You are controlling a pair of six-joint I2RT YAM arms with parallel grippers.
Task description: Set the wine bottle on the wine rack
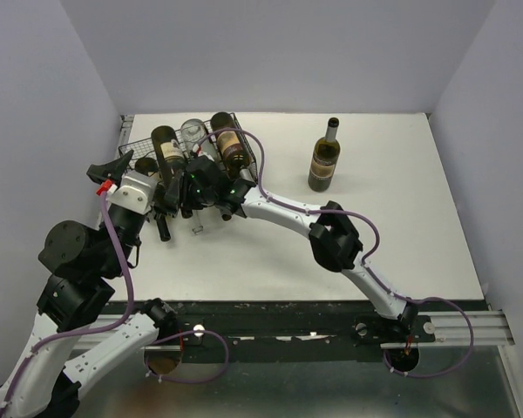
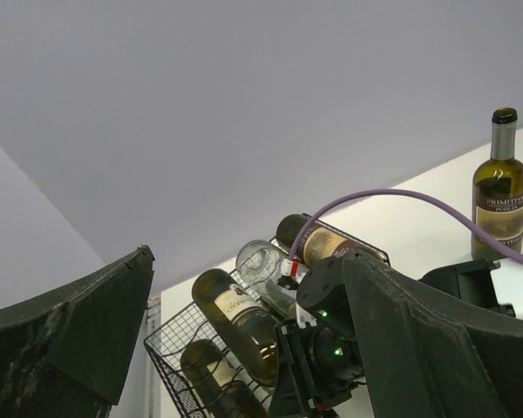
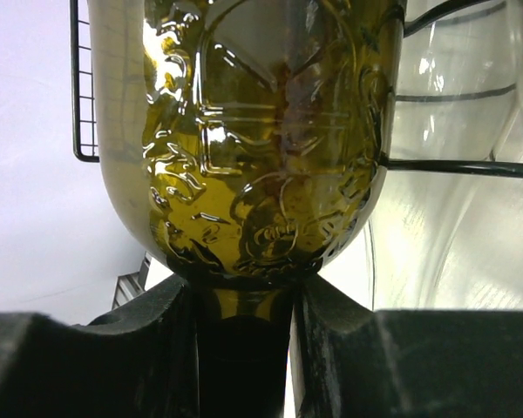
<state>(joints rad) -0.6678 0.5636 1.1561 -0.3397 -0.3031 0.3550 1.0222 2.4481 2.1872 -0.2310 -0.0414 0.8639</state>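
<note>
The white table [image 1: 401,226] fills the floor of a pale-walled enclosure. The right arm [image 1: 340,239] stretches from its base at the near right diagonally across to the far left. The left arm [image 1: 78,261] stands folded at the near left, its wrist raised just beside the rack's left end.

The wine rack [image 1: 251,155], a black wire basket, sits at the far left of the table. Four bottles lie side by side in it, necks pointing near. From left to right they are a dark bottle [image 1: 145,165], the olive-green wine bottle [image 1: 168,150], a clear bottle [image 1: 192,131] and a labelled bottle [image 1: 230,146]. An upright bottle [image 1: 324,158] with a pale label stands alone on the table, well apart to the right of the rack.

The right gripper [image 3: 244,300] is pinched on the wine bottle's neck just below the embossed shoulder, one black finger [image 3: 157,331] on each side of the glass. Whether the bottle's full weight is on the wires I cannot tell.

The left gripper [image 2: 248,257] is spread wide and holds nothing. Its wrist view looks between the fingers at the rack.
</note>
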